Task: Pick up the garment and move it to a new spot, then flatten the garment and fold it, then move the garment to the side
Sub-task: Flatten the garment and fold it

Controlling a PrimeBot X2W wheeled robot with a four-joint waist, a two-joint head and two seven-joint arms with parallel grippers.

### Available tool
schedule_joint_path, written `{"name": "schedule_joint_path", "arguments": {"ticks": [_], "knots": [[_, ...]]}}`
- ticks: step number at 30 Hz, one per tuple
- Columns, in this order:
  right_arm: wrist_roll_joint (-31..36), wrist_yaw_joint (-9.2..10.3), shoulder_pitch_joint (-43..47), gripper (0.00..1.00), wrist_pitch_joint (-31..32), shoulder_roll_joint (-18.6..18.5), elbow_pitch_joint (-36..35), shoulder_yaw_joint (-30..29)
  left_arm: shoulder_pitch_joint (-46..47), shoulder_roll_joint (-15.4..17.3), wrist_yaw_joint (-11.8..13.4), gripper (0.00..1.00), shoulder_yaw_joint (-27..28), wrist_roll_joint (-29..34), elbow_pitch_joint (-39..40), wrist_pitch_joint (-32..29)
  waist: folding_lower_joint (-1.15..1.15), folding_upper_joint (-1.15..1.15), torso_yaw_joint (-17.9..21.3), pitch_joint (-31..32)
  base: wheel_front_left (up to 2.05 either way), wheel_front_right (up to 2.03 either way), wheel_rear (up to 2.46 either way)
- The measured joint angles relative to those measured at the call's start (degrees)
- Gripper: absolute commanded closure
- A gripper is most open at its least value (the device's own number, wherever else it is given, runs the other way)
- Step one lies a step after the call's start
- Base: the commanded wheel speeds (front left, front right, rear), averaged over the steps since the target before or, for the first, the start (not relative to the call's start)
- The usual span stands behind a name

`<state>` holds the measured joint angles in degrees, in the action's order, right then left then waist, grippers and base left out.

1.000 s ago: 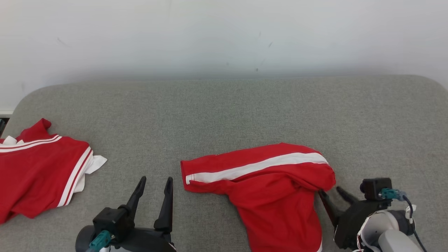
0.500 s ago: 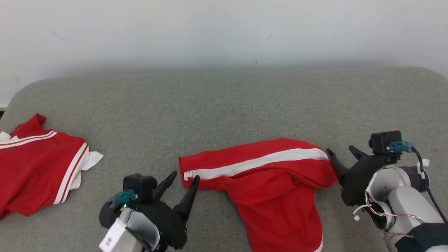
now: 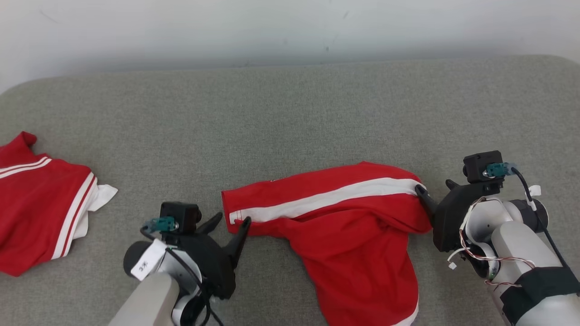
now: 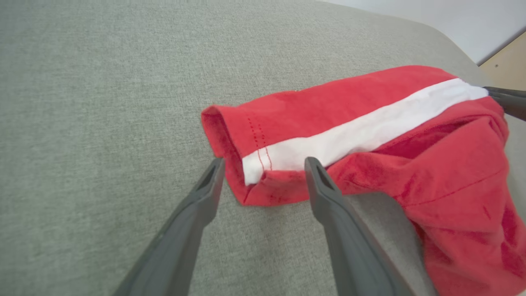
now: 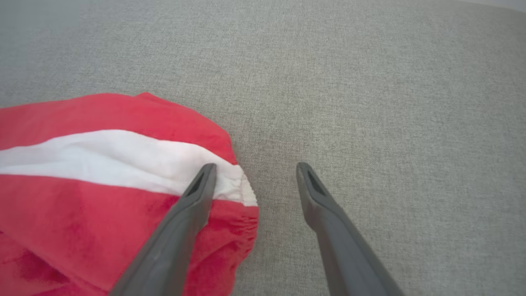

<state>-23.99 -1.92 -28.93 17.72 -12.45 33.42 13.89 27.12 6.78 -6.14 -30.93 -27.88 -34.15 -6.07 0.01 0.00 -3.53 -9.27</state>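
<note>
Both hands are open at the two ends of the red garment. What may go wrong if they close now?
1. The left hand straddles only the hem corner of the garment, so it may pinch one layer and slip.
2. The right hand has one finger over the waistband and the other over the bare grey surface, so it may catch little cloth.
</note>
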Motion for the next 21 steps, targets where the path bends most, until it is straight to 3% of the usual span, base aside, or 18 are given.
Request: {"name": "schedule_joint_path", "arguments": {"ticks": [5,6,7,8,9,10,21], "knots": [[0.9,0.49,-1.9,0.0,0.5,0.3,2.3,1.0,3.2,-1.0,-0.5,0.0,-0.7,-1.4,-2.7,-0.5,0.0,0.0,0.1,-1.4,0.0,0.0,0.0],[1.0,0.49,-2.2,0.0,0.6,0.6,2.7,1.2,3.5,-1.1,-0.5,0.42,-1.0,-1.4,-3.4,-0.5,0.0,0.0,0.1,-1.5,0.0,0.0,0.0],[1.1,0.49,-2.5,0.0,0.9,0.8,3.0,1.4,3.7,-1.1,-0.5,0.6,-1.3,-1.4,-3.9,-0.8,0.0,0.0,0.1,-1.6,0.0,0.0,0.0],[1.2,0.49,-2.6,0.13,1.0,1.0,3.4,1.6,3.8,-1.2,-0.5,1.0,-1.3,-1.5,-4.1,-0.9,0.0,0.0,0.1,-1.6,0.0,0.0,0.0],[1.2,0.47,-2.7,0.65,1.0,1.2,3.7,1.8,3.8,-1.3,-0.5,1.0,-1.4,-1.7,-4.3,-0.9,0.0,0.0,0.1,-1.7,0.0,0.0,0.0],[1.3,0.47,-2.8,1.0,1.0,1.1,3.7,1.9,3.9,-1.3,-0.5,1.0,-2.0,-1.6,-4.5,-1.0,0.0,0.0,0.1,-1.8,0.0,0.0,0.0],[1.5,-0.45,-4.9,1.0,-2.0,1.5,6.0,1.8,6.4,-1.3,-1.0,1.0,-3.5,0.9,-6.3,2.3,-0.01,0.0,-0.9,-1.1,0.0,0.0,0.0]]}}
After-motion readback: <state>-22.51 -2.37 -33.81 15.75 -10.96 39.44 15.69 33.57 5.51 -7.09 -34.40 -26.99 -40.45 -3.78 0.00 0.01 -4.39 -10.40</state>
